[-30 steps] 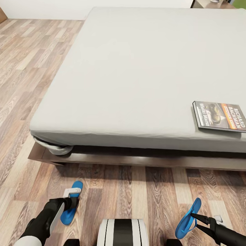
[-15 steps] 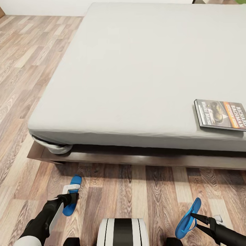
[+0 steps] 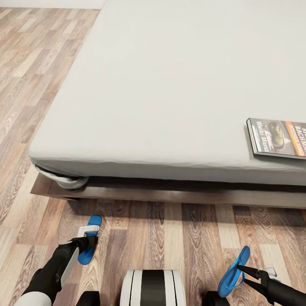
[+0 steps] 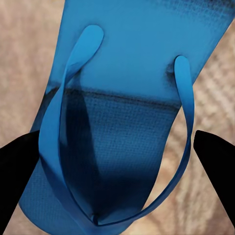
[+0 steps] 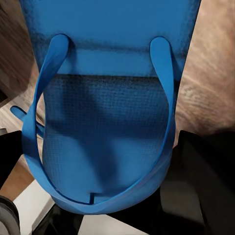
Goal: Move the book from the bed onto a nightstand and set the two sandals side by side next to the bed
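Note:
The bed (image 3: 170, 85) spreads its pale grey mattress across the head view. The book (image 3: 277, 138) lies flat near the mattress's front right edge. One blue sandal (image 3: 94, 222) sits low over the floor in front of the bed's left corner, with my left gripper (image 3: 88, 245) shut on it. In the left wrist view, black fingers (image 4: 215, 161) press both sides of this sandal (image 4: 132, 88). The other sandal (image 3: 231, 270) hangs on edge above the floor at the lower right, and my right gripper (image 3: 243, 268) is shut on it (image 5: 107, 39). The nightstand is out of view.
The dark wooden bed base (image 3: 170, 195) runs along the front, with bunched sheet (image 3: 70, 180) at its left corner. My white and black trunk (image 3: 153, 289) sits at the bottom middle. Wood-plank floor (image 3: 25, 106) stretches along the bed's left side.
The camera has closed in on the bed. My left gripper and its sandal have shifted a little toward the bed. The right arm and its sandal hold the same place.

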{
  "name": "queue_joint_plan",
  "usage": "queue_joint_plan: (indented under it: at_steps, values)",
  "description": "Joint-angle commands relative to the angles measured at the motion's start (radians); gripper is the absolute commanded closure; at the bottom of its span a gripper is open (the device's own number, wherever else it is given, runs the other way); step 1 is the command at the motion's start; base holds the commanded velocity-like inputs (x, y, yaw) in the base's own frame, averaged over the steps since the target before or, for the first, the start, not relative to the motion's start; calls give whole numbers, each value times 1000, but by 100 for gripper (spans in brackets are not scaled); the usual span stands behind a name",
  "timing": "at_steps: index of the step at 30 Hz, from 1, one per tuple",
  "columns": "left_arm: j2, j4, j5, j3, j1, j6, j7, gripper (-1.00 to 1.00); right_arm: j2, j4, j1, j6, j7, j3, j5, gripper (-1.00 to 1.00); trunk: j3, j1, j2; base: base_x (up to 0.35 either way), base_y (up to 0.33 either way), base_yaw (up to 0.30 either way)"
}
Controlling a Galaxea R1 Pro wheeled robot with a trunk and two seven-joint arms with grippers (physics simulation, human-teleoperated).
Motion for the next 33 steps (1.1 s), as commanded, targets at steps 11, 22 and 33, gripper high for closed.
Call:
queue_joint_plan:
  at_steps: [11,22,33]
  values:
    - [0,71,10,2,0,-56,-3,100,-1,1,-1,5,0,4,-8,100,19,-2,1,0,0,0]
    - [0,71,9,4,0,-55,-3,100,-1,0,-1,5,0,4,-8,100,34,-4,2,0,0,0]
    - [1,69,10,4,0,-52,-3,100,-1,0,-1,5,0,4,-8,100,34,-4,2,0,0,0]
